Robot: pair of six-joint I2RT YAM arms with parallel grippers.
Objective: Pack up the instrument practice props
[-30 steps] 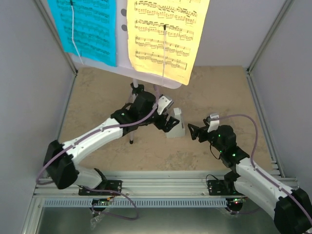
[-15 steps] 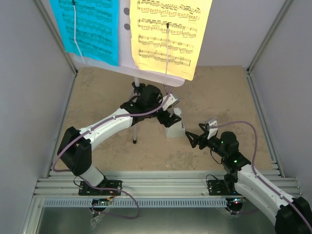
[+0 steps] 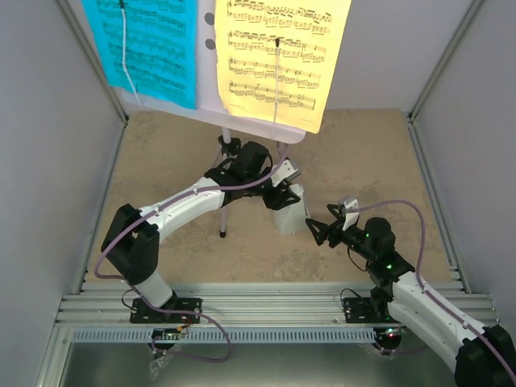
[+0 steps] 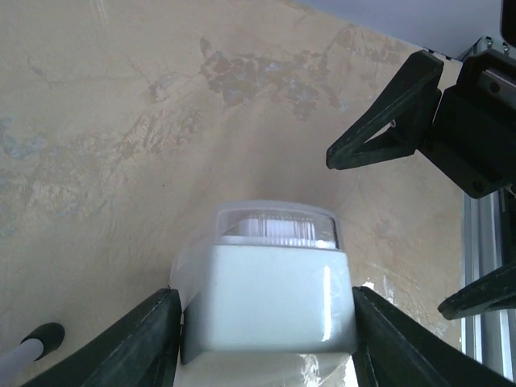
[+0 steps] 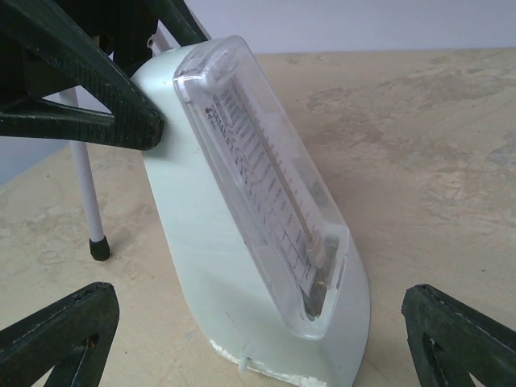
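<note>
Left gripper (image 4: 266,343) is closing onto the metronome (image 4: 272,278), pads at both flanks. A second ago I was just left of it. It is tilted between the fingers, right of the music stand (image 3: 206,81) tripod. Right gripper (image 3: 322,229), spread wide, has edged in from the right. Cyan sheet (image 3: 149,44) and yellow sheet (image 3: 278,56) are unmoved on the stand. Grasp looks nearly made. Lift next, I reckon.

Metronome (image 3: 293,214) is right of the tripod (image 3: 222,219), seemingly between the left gripper (image 3: 281,196) fingers
</note>
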